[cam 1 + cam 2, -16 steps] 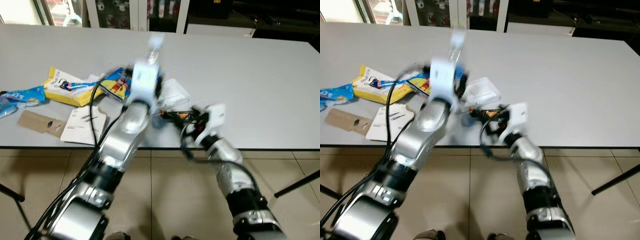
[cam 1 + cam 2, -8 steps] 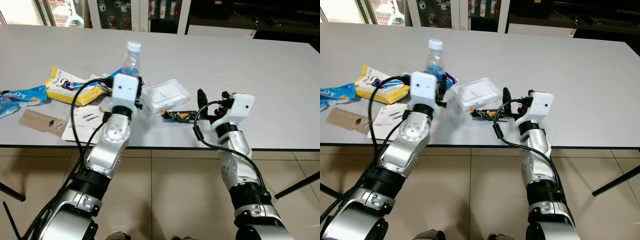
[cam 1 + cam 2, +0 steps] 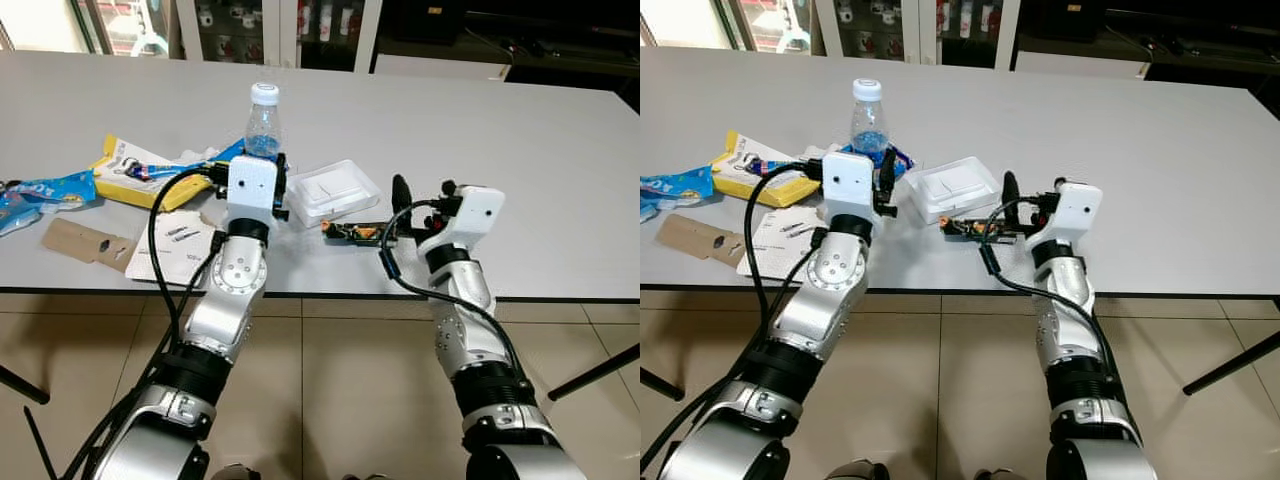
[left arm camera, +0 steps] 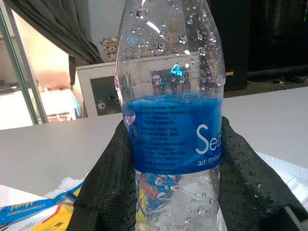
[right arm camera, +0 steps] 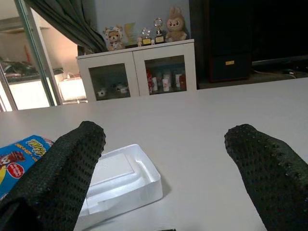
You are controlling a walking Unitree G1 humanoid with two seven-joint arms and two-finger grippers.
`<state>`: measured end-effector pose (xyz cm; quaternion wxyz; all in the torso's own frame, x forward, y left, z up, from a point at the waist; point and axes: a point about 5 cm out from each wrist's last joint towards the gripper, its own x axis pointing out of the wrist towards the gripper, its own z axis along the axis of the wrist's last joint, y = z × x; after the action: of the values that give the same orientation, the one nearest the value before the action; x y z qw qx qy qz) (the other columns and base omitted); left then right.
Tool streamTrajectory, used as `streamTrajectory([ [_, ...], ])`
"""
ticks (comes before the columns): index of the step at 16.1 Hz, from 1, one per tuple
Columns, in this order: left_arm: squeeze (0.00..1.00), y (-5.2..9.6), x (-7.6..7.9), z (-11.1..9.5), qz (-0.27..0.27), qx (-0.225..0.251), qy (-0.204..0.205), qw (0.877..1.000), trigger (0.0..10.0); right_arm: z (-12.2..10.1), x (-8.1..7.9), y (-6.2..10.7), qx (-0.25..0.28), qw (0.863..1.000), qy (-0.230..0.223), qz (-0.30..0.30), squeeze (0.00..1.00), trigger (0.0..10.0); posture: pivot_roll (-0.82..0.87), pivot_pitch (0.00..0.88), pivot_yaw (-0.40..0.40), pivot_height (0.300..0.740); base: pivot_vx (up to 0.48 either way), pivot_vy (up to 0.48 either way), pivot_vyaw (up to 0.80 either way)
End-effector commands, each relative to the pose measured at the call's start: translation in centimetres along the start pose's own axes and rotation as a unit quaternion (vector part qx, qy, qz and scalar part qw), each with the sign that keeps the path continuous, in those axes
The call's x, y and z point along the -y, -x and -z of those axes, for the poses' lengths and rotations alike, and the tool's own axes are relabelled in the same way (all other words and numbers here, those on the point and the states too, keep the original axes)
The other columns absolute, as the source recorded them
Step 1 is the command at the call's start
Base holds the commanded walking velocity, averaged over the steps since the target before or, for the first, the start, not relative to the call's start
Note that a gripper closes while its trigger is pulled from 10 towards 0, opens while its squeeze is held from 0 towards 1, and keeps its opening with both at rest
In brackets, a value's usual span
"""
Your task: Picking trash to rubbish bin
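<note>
On the table point(image 3: 520, 150), the left gripper point(image 4: 173, 192) had steadied from its blurred swing and was clamped on the upright bottle point(image 3: 262, 122), which was held up beside the white tray point(image 3: 332, 192). That looked like a secure grasp, with the bottle already lifted. The right gripper point(image 5: 163, 159) hovered spread wide near the front edge, with bare tabletop on its right.

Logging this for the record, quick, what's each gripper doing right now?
Left gripper: closed on the water bottle.
Right gripper: open, holding nothing.
</note>
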<state>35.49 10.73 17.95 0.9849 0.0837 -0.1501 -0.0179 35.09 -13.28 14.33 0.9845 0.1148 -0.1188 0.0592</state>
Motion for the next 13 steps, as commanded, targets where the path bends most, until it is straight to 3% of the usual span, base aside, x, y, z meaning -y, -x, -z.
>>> streamTrajectory([
  [1,0.0,0.16,0.14,0.43,0.005,-0.003,-0.003,1.0,10.0,-0.2,-0.09,-0.19,0.007,1.0,0.004,0.0,0.0,10.0,-0.04,0.0,-0.073,0.74,0.0,0.0,0.0],
  [7,0.0,0.5,0.23,0.49,0.005,0.006,0.005,1.0,10.0,0.02,0.15,-0.02,0.004,1.0,0.006,0.0,0.0,10.0,-0.04,0.0,-0.079,0.74,0.0,0.0,0.0],
  [13,0.0,0.69,0.68,0.62,0.007,0.005,0.01,1.0,10.0,0.3,0.03,0.13,-0.002,1.0,0.004,-0.004,0.0,10.0,-0.05,0.0,-0.082,0.74,-0.3,0.0,0.0],
])
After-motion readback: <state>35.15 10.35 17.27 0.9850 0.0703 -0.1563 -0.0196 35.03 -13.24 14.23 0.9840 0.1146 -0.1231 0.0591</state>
